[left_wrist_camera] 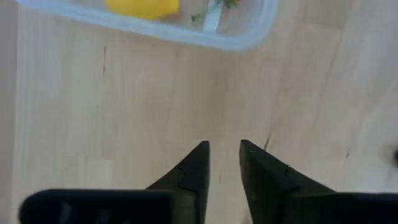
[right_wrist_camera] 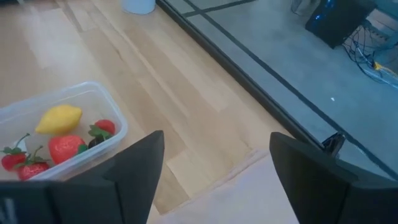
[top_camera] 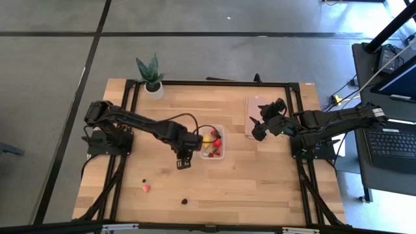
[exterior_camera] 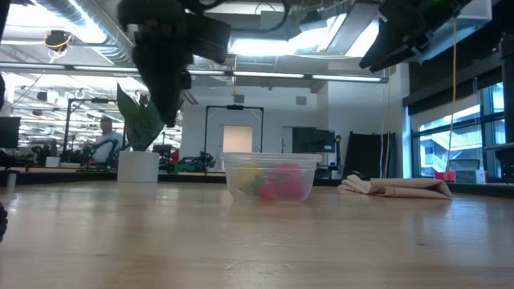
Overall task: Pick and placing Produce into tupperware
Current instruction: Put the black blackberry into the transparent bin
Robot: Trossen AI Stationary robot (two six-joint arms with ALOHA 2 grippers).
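Fingers of the left gripper [left_wrist_camera: 224,163] nearly shut with a thin gap and nothing between them, pointing down at bare wood just beside the tupperware [top_camera: 212,142], left arm stretched across from the table's left edge. Right gripper [top_camera: 257,128] hangs wide apart and empty over the pinkish folded cloth on the tupperware's right. Lemon [right_wrist_camera: 58,118] and strawberries [right_wrist_camera: 64,147] sit inside; a pinkish piece [top_camera: 146,188] and two dark berries [top_camera: 184,201] lie loose near the front, potted plant [top_camera: 151,76] at back; no readable writing.

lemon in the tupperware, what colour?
Yellow; the lemon in the tupperware shows best in the right wrist view.
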